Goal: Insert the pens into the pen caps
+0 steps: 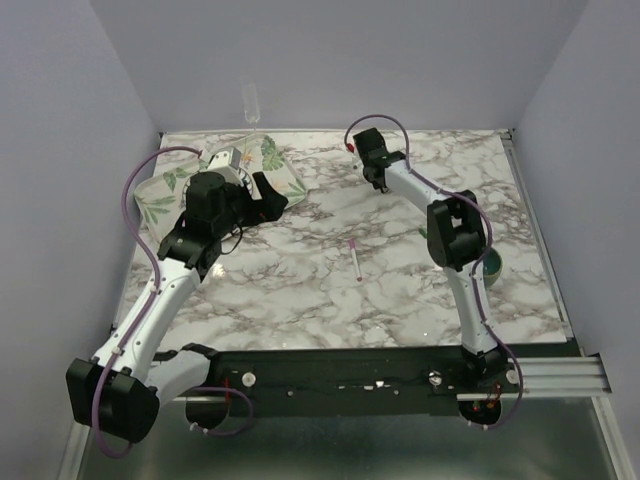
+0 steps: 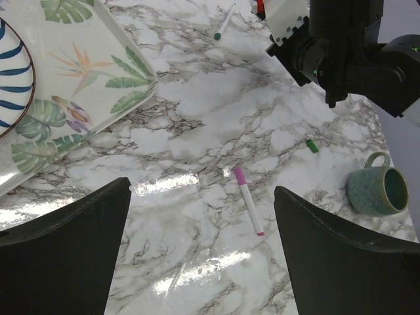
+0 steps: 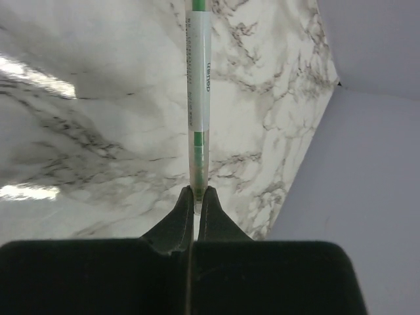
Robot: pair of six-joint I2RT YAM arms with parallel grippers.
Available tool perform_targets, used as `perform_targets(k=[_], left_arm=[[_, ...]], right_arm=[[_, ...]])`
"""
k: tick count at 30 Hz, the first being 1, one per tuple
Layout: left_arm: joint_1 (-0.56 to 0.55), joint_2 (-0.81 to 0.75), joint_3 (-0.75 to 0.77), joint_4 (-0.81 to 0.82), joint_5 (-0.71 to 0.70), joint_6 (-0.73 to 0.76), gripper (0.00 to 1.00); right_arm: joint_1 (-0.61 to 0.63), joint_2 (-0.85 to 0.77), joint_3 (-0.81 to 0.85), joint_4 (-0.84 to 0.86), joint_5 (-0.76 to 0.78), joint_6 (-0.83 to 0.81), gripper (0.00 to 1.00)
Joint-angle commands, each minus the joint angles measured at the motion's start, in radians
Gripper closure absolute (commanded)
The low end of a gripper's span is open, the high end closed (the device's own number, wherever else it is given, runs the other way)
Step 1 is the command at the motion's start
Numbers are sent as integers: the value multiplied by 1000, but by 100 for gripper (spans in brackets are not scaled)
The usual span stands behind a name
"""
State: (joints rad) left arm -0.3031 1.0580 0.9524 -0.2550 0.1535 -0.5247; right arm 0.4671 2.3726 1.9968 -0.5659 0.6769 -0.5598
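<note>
Marble tabletop [image 2: 197, 118], task looks half done: pink pen [image 2: 248, 200] lies mid-frame, seemingly capped, beneath the wide-open left claw [image 2: 202, 190]; right claw [image 3: 195, 193] pinches the green pen [image 3: 199, 98] by its end, green cap [image 2: 312, 146] loose at right.

left gripper [image 2: 202, 190] fingers [image 2: 65, 249] gape wide at the lower corners. between them on the marble [image 2: 197, 98] lies a pink-ended pen [image 2: 249, 200]; a green cap [image 2: 312, 146] sits at right near a teal mug [image 2: 377, 191], a green-tipped pen [image 2: 225, 21] at top.
</note>
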Motion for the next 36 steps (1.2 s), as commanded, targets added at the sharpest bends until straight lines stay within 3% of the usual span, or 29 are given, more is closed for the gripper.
perform_targets(k=[1,4,9,22,28,36], left_arm=[[-4,-20,-7,13,-23,9,1],[-4,-18,-4,3,-34,14,1],[-4,-15,0,-3,-34,15,1],[-5,-15,2,-6,-12,12,1],[-5,-18,0,-3,-6,8,1],[-8,-21,-1,-1,-2,5,1]], right_arm=[[-25,28,46,122,59,-201,99],[-28,43,39,193,79,-302,99],[-27,-1,-142,520,87,-569,99],[-25,88,-82,590,118,-736,99],[-13,73,-216,733,99,-854,99],[-12,69,-254,718,78,-884,99]])
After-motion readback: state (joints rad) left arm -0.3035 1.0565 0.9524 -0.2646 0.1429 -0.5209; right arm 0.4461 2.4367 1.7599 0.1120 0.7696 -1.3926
